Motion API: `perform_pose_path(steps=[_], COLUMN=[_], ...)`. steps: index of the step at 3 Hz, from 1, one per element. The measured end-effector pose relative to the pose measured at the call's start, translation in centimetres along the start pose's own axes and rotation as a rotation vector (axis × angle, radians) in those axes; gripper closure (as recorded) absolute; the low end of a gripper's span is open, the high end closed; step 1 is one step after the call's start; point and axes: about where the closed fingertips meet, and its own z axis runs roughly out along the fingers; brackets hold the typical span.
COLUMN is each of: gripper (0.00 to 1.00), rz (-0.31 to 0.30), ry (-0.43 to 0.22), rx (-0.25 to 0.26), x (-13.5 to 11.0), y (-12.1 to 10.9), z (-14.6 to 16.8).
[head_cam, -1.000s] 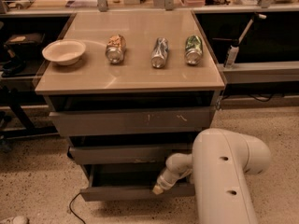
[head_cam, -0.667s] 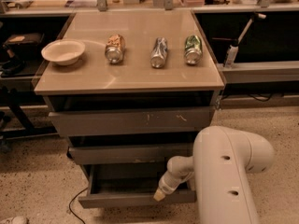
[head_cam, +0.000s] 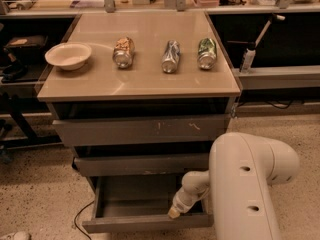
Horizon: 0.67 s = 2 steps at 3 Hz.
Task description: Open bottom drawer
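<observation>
Gripper [head_cam: 175, 212], partly hidden, inside bottom drawer [head_cam: 145, 223]

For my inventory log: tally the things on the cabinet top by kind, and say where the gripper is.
Cans: 3
Bowls: 1
Total: 4
Gripper: down at the front panel of the pulled-out bottom drawer.

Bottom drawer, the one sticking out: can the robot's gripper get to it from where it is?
Probably yes. The gripper hangs right at the front panel of the bottom drawer, just inside its open tray. Nothing sits between them, and the middle drawer above does not block it.
</observation>
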Motion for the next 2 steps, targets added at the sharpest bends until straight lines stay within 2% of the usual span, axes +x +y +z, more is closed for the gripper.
perform_pose_path(steps=[1,2], gripper=[1.00,0.81], rz=[0.000,0.000], ry=[0.000,0.000], rx=[0.000,0.000], x=[0.00,0.00], y=[0.00,0.00], z=[0.00,0.00])
